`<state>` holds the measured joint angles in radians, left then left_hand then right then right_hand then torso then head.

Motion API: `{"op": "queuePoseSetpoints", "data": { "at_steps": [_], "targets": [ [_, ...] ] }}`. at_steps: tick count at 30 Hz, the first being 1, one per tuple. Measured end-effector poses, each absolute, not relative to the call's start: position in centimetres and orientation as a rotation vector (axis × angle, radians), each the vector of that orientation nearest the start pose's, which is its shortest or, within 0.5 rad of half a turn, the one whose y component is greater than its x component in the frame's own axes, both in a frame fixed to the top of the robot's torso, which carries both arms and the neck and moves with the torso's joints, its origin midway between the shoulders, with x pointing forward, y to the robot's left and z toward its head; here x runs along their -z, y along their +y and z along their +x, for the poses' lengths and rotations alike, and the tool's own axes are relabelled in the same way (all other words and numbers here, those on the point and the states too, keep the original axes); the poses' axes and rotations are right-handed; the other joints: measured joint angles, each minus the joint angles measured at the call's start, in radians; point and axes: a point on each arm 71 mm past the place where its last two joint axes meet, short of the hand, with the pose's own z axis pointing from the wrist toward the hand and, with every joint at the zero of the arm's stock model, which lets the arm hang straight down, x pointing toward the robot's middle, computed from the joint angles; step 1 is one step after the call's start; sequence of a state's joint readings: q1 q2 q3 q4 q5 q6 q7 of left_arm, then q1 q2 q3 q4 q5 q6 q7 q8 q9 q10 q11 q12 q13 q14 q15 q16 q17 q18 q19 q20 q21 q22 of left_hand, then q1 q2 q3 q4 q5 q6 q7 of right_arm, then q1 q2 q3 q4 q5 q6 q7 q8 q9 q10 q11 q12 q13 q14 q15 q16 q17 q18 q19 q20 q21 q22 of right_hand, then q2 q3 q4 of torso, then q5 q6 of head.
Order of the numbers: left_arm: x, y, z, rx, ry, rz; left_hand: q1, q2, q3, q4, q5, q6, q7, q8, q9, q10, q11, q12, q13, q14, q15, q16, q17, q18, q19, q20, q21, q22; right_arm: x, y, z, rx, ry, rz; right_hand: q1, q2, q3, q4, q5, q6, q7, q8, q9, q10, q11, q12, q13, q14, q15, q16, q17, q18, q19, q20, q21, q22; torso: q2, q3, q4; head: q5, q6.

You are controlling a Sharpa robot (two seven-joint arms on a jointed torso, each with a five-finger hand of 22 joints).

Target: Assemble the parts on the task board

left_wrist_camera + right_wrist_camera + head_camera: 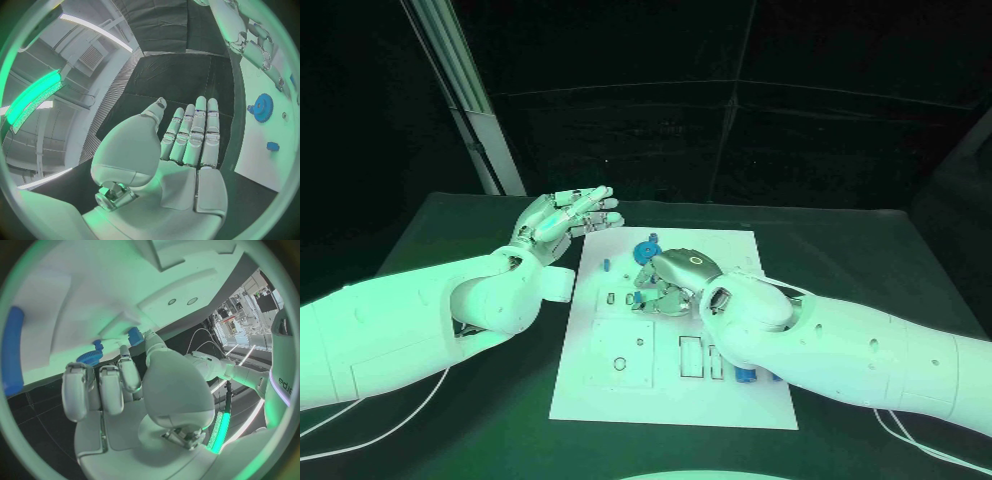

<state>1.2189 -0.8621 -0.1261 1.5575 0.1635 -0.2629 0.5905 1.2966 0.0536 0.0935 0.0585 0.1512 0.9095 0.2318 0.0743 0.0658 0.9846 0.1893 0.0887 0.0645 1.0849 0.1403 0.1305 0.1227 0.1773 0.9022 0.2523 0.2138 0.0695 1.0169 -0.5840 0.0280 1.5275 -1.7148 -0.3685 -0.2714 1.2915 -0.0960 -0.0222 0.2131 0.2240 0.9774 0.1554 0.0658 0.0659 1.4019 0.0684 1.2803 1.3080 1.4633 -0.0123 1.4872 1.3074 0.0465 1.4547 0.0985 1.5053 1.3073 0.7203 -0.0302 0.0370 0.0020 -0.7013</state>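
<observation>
The white task board [678, 385] lies in the middle of the black table. A blue gear [646, 250] and a small blue piece [606, 265] sit near its far left corner; the left wrist view shows the gear [262, 107] and the piece [272, 146] as well. My left hand [567, 218] hovers off that corner, flat and holding nothing, fingers [194, 135] straight. My right hand [672, 275] is down over the board's far middle, fingers [103, 385] curled toward small blue parts [94, 357]. Whether it holds one is hidden.
More blue parts [747, 375] stand in the board's near right area, partly behind my right forearm [848, 350]. A long blue piece [12, 350] lies on the board in the right wrist view. Black table [459, 230] surrounds the board.
</observation>
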Motion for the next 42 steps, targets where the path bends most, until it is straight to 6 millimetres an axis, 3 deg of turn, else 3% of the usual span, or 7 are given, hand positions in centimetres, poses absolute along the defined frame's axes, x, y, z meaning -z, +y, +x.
{"op": "queuePoseSetpoints", "data": {
  "at_steps": [10,13,14,19,28,35,42],
  "targets": [
    [19.2,22.2,47.9,1.632,1.379,-1.119,-0.042,-0.037,-0.012,0.001,-0.021,0.109,-0.062,0.037,0.011,0.216,-0.090,0.082,0.036,0.345,-0.113,0.213,0.152,0.000,0.271,-0.109,0.147,0.063,20.1,-13.0,43.4,-0.863,1.558,-0.173,0.073,-0.004,-0.005,0.034,0.028,-0.053,0.008,0.007,0.004,-0.133,0.009,-0.187,-0.144,0.003,0.014,-0.136,-0.061,0.038,-0.167,0.016,-0.129,-0.117,-0.004,0.0011,-0.0029,0.001,0.008],
    [19.0,22.2,48.2,1.592,1.478,-1.056,-0.063,-0.049,-0.029,0.018,-0.035,0.152,-0.101,0.048,0.015,0.328,-0.132,0.131,0.071,0.377,-0.156,0.557,0.469,-0.001,0.384,-0.158,0.239,0.109,18.8,-14.7,43.9,-0.917,1.559,-0.118,0.135,0.022,0.005,0.010,0.032,-0.024,-0.003,0.016,0.006,-0.254,0.000,-0.420,-0.340,-0.037,0.003,-0.297,-0.239,0.071,-0.287,0.006,-0.247,-0.287,-0.009,0.0021,-0.0052,0.003,0.008],
    [18.9,22.2,48.4,1.566,1.536,-1.019,-0.078,-0.045,-0.042,0.032,-0.035,0.167,-0.116,0.055,0.018,0.390,-0.153,0.174,0.099,0.380,-0.170,0.807,0.714,-0.001,0.419,-0.177,0.282,0.133,18.1,-15.9,44.2,-0.950,1.560,-0.072,0.166,0.037,0.015,0.000,0.032,-0.012,-0.005,0.020,0.006,-0.280,-0.005,-0.529,-0.432,-0.053,-0.002,-0.364,-0.306,0.085,-0.318,0.001,-0.292,-0.344,-0.010,0.0029,-0.0059,0.004,0.008],
    [18.5,21.5,48.9,1.423,1.780,-0.866,-0.117,-0.036,-0.094,0.111,-0.035,0.164,-0.125,0.081,0.031,0.401,-0.169,0.320,0.210,0.382,-0.185,1.217,1.137,-0.001,0.438,-0.201,0.416,0.221,16.8,-19.0,45.3,-1.052,1.571,0.093,0.238,0.048,0.046,0.009,0.017,0.027,-0.003,0.011,0.003,-0.255,-0.003,-0.885,-0.732,-0.167,0.003,-0.774,-0.648,0.125,-0.483,0.002,-0.569,-0.658,-0.020,0.0078,-0.0098,0.009,0.002],
    [19.0,19.7,49.8,0.946,2.227,-0.558,-0.130,-0.001,-0.159,0.228,-0.035,0.100,-0.122,0.200,0.081,0.216,-0.155,0.550,0.407,0.382,-0.185,1.343,1.185,0.000,0.366,-0.189,0.574,0.355,16.5,-22.6,47.1,-1.180,1.555,0.378,0.276,0.032,0.071,0.050,0.011,0.044,0.014,0.003,0.001,-0.173,0.034,-1.191,-1.062,-0.229,0.053,-1.194,-0.889,0.125,-0.512,0.052,-0.870,-0.869,-0.042,0.0178,-0.0149,0.020,-0.007],
    [19.0,18.0,50.7,0.679,2.344,-0.385,-0.134,0.000,-0.230,0.230,-0.035,0.078,-0.139,0.348,0.158,0.187,-0.173,0.711,0.525,0.380,-0.191,1.428,1.185,-0.061,0.482,-0.201,0.954,0.841,16.4,-23.6,47.7,-1.214,1.531,0.468,0.276,0.032,0.065,0.056,0.011,0.049,0.019,0.003,0.001,-0.153,0.035,-1.215,-1.146,-0.178,0.057,-1.289,-0.948,0.125,-0.461,0.054,-0.948,-0.930,-0.052,0.0223,-0.0166,0.026,-0.011],
    [19.8,16.5,51.2,0.546,2.388,-0.284,-0.122,0.013,-0.273,0.228,-0.039,0.046,-0.168,0.488,0.260,0.255,-0.193,0.957,0.784,0.379,-0.204,1.437,1.185,-0.089,0.535,-0.215,1.117,1.077,16.5,-23.8,47.9,-1.228,1.522,0.500,0.276,0.032,0.062,0.058,0.011,0.046,0.023,0.003,0.001,-0.153,0.035,-1.215,-1.167,-0.173,0.062,-1.311,-0.961,0.125,-0.452,0.055,-0.965,-0.946,-0.052,0.0225,-0.0170,0.027,-0.011]
  ]
}}
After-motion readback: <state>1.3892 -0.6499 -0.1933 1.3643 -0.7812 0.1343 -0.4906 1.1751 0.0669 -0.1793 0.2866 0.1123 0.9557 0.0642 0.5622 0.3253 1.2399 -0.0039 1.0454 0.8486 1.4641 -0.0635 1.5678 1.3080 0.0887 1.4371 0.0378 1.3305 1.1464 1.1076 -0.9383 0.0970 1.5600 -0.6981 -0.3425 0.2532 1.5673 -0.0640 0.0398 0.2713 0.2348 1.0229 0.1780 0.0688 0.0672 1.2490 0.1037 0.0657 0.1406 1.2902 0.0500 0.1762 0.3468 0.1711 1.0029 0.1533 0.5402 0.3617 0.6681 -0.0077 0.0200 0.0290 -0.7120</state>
